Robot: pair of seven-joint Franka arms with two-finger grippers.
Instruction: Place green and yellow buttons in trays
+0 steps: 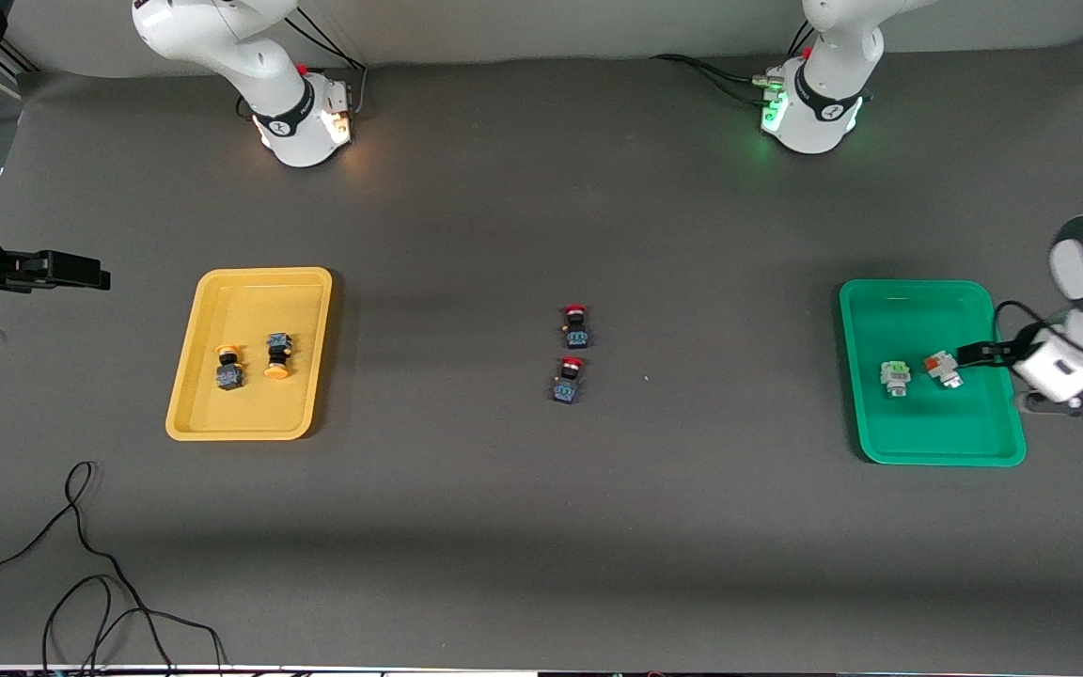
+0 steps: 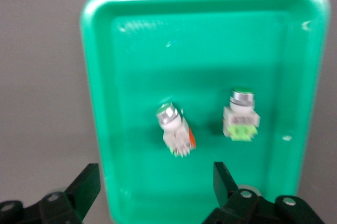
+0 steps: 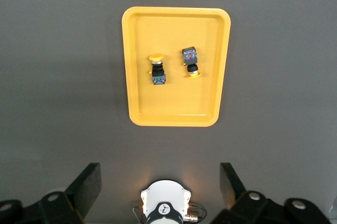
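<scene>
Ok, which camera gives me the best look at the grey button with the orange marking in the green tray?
The left wrist view: the orange-marked button lies large, mid-frame, in the green tray, beside the green-marked button. The front view shows it small. The right wrist view misses it.

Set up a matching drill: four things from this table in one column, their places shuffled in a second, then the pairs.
Things
1. yellow-capped buttons
2. whitish-grey buttons
3. red-capped switches
4. left gripper

Places
A. on bare table, between the trays
B. in the green tray
C. open, over the green tray, beside the orange-marked button
D. in the yellow tray

Pairs: 1-D, 2-B, 3-A, 4-C
</scene>
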